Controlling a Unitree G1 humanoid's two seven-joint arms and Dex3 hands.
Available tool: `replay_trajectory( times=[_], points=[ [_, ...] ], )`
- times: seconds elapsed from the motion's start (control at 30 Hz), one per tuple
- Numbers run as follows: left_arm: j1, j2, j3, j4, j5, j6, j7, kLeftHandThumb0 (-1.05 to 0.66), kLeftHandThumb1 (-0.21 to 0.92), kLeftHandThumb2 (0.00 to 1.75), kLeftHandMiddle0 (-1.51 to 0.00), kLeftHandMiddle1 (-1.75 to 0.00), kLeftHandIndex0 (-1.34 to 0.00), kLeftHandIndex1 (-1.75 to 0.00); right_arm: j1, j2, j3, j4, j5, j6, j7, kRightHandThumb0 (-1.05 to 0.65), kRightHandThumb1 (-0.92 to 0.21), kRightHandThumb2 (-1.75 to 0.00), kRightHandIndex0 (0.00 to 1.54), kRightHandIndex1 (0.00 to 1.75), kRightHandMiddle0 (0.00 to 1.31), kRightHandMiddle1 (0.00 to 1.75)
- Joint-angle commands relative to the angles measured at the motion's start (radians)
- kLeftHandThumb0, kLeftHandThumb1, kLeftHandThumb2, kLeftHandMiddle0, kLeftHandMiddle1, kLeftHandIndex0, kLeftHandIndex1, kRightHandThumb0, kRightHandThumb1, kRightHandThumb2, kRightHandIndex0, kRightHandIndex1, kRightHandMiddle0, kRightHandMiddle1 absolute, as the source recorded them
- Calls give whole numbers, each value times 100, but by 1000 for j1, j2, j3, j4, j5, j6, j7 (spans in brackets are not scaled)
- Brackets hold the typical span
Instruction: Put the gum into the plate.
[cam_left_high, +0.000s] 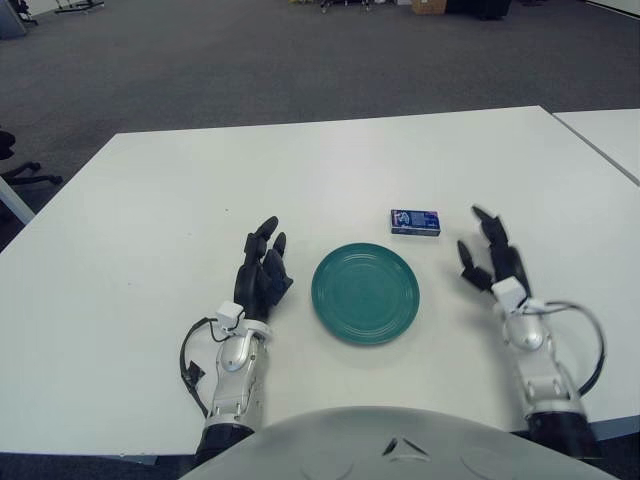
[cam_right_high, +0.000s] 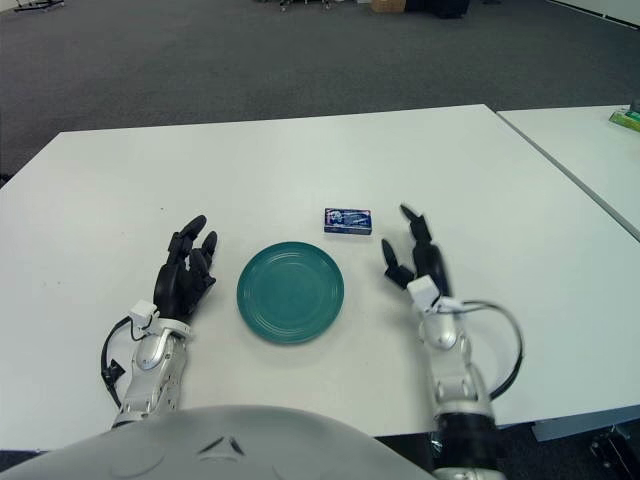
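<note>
On the white table (cam_left_high: 140, 220), going from the robot's left side across, the left hand (cam_left_high: 262, 272) shows just beside the green plate (cam_left_high: 365, 293), fingers loosely extended and holding nothing. That plate sits bare in the middle (nothing in it yet). Beyond its far right rim, apart from it, lies the gum (cam_left_high: 415, 222), a small blue pack flat on the tabletop. Nearest it is the right hand (cam_left_high: 492, 256), fingers spread and empty, near the pack but not touching. By my reckoning nothing is done: reaching, grasping and placing all remain.
</note>
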Motion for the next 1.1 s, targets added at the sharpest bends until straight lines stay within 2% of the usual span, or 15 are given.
replay_trajectory(
  times=[0.0, 0.1, 0.13, 0.2, 0.4, 0.43, 0.57, 0.67, 0.8, 1.07],
  points=[
    [4, -10, 2, 90, 7, -7, -12, -74, 92, 87, -35, -1, 0, -77, -84, -62, 37, -52, -174, -28, -83, -75, -92, -67, 23, 2, 0, 46],
    [-7, -10, 2, 104, 6, -22, -17, -74, 92, 87, -34, -1, 0, -75, -113, -99, 67, -40, -278, -10, -132, -77, -92, -64, 22, 2, 0, 45],
    [-10, -11, 3, 109, 7, -27, -19, -74, 92, 87, -34, 0, 0, -74, -126, -114, 83, -33, -324, 2, -147, -77, -92, -58, 23, 2, 0, 49],
    [-18, -12, 4, 121, 6, -39, -23, -74, 92, 86, -33, 0, 0, -72, -162, -136, 122, -23, -416, 39, -158, -78, -92, -59, 24, 1, 0, 48],
    [-28, -15, 7, 151, 2, -71, -32, -74, 92, 85, -33, 0, 0, -70, -229, -145, 194, 0, -518, 106, -145, -78, -92, -60, 23, 1, 0, 47],
    [-30, -15, 8, 161, 2, -80, -35, -74, 92, 85, -33, 0, 0, -70, -259, -147, 216, 10, -533, 122, -105, -78, -92, -60, 23, 1, 0, 47],
    [-40, -17, 10, 189, 1, -101, -44, -74, 92, 85, -33, 0, 0, -70, -328, -158, 270, 40, -538, 149, 8, -80, -92, -62, 20, 0, 0, 45],
    [-44, -20, 12, 201, -2, -112, -52, -74, 92, 84, -33, 0, 0, -72, -351, -160, 297, 58, -526, 152, 59, -82, -92, -62, 17, 0, 0, 40],
    [-45, -26, 14, 207, -9, -121, -61, -74, 92, 84, -34, -1, 0, -74, -375, -157, 332, 103, -514, 145, 86, -83, -92, -63, 13, 0, 0, 34],
    [-47, -36, 15, 210, -14, -124, -68, -74, 92, 83, -34, -1, 0, -76, -417, -140, 395, 181, -504, 150, 124, -79, -92, -57, 14, 1, 0, 33]
  ],
)
